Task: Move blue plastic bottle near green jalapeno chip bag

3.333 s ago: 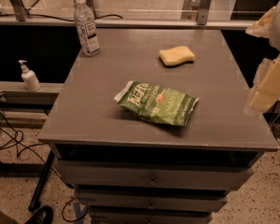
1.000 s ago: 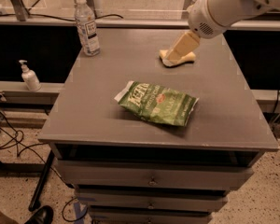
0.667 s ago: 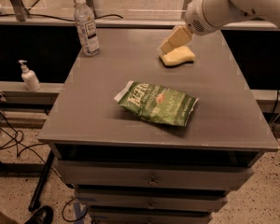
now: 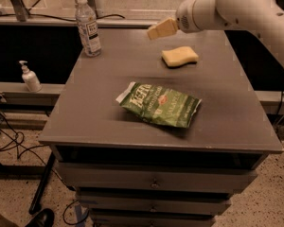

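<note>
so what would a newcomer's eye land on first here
Probably the big white arm across the upper right, with its hand hanging above the back of the table, up and left of the yellow sponge in the picture. Next comes the crinkled green jalapeno chip bag lying flat mid-table, then the blue plastic bottle standing upright at the back left corner.

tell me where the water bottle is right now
In the camera view the water bottle stands upright at the table's far left corner, well apart from the chip bag; the gripper hovers to its right, near the sponge.
</note>
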Controlling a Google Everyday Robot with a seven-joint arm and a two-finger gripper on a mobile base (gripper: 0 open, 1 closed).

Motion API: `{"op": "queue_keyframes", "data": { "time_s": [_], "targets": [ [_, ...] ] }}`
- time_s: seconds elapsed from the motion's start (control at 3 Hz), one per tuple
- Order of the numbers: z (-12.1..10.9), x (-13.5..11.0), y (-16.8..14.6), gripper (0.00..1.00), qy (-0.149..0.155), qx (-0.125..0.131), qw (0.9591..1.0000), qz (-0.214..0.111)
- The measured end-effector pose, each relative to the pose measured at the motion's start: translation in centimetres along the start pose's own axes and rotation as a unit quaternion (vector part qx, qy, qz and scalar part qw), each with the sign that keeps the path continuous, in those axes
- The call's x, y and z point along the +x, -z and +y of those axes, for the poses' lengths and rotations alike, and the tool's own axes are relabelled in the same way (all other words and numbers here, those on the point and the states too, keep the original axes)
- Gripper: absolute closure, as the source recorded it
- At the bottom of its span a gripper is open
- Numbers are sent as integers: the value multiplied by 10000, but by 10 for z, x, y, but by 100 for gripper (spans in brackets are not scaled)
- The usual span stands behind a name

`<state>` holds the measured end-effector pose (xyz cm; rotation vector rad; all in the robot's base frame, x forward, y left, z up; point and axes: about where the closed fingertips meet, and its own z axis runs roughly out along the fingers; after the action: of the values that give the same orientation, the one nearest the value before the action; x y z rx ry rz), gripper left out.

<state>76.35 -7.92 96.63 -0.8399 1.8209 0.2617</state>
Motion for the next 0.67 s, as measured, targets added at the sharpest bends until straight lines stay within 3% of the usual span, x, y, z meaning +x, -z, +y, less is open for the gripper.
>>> {"op": "queue_keyframes", "data": {
  "time_s": [0.33,0.67],
  "targets": [
    [25,-17,-36,0,-509,-601,9959,-435],
    [53,-33,-66,0,-783,-1187,9873,-712]
  ]
}}
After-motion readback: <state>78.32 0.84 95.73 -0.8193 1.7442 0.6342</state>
